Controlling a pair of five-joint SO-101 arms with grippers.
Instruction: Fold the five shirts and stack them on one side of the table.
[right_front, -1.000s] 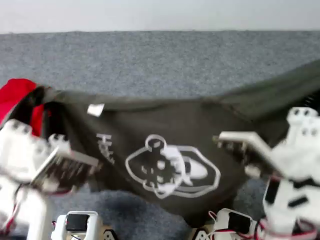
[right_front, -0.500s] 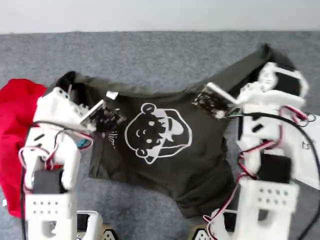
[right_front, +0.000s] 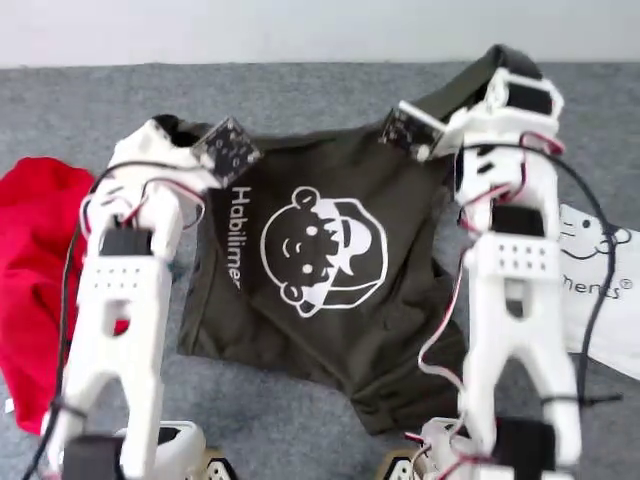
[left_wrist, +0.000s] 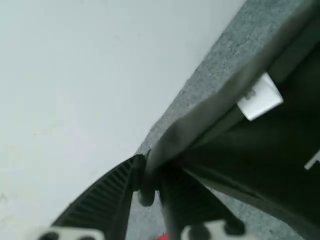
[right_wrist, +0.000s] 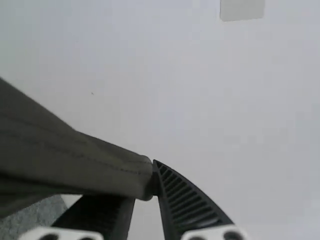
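A dark olive shirt with a cartoon face printed on it lay across the middle of the grey surface. Its lower part rested flat toward the bottom of the frame, and its upper edge was lifted toward the top. Each arm had one upper corner.

In the left wrist view, the left gripper was closed down tight on a rolled edge of the dark cloth, with the shirt's white label a little way along the same edge. In the high view this arm stood at the left of the frame. The right gripper was likewise pinched shut on a thick seam of the shirt. Its arm stood at the right of the frame and drew a sleeve or shoulder up to the upper right.

Holding both corners apart in this way looked meant to pull the cloth taut, so that it would lie without wrinkles before the first fold.

A red shirt lay bunched at the left edge, just beside the olive one, and a white shirt lay at the right edge, partly behind the right arm. Neither looked neatly folded, so the task seemed far from finished.
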